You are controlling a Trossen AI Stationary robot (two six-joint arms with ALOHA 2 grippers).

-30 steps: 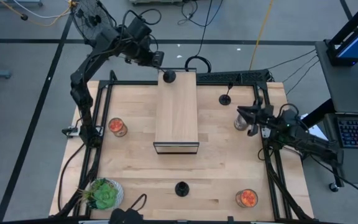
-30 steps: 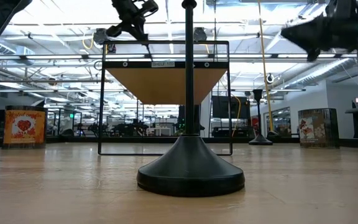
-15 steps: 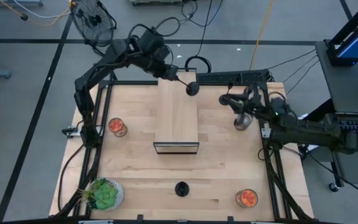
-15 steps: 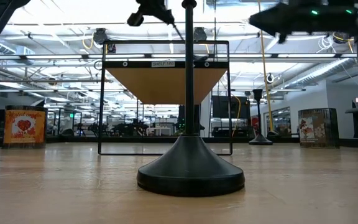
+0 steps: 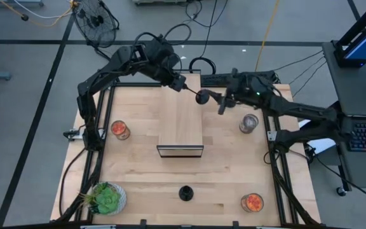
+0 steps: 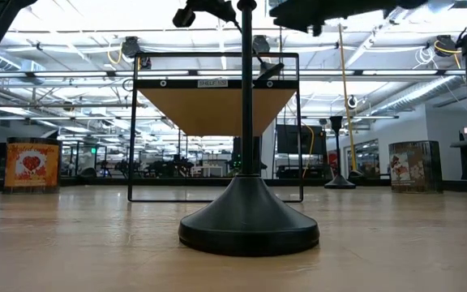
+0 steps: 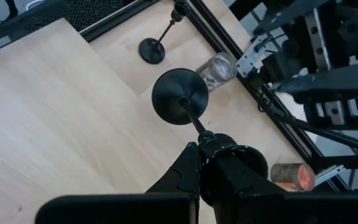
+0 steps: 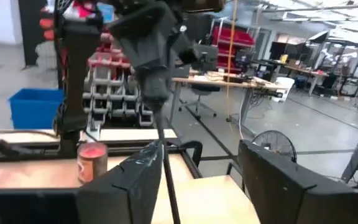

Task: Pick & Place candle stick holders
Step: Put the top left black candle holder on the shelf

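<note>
My left gripper (image 5: 180,82) is shut on one black candle stick holder (image 5: 201,97), held above the right far corner of the wooden shelf (image 5: 180,114). My right gripper (image 5: 222,104) is open and empty, just right of that holder and facing it. In the right wrist view the stem (image 8: 165,174) shows farther off, between its fingers. A second holder (image 5: 185,192) stands on its base near the table's front edge and fills the low view (image 6: 247,219). A third holder (image 7: 152,50) stands on the table beside a glass jar (image 7: 216,67). My left gripper pinches the free end of the holder's stem (image 7: 199,127) between its two fingers. The fingers slant down toward the table's right side, along the stem. The holder is lifted clear and tilted, with its round base (image 7: 180,96) lowest and farthest from the fingers.
An empty glass jar (image 5: 249,123) stands under the right arm. Jars with orange filling stand at the left (image 5: 120,130) and the near right (image 5: 252,202). A green plant (image 5: 107,198) sits at the near left corner. Black rails frame the table (image 5: 138,165).
My left gripper has carried the holder from the shelf's far end toward the table's right and near side, tilting it further from upright. My right gripper has risen and gone toward the far left, from beside the glass jar to the held holder.
</note>
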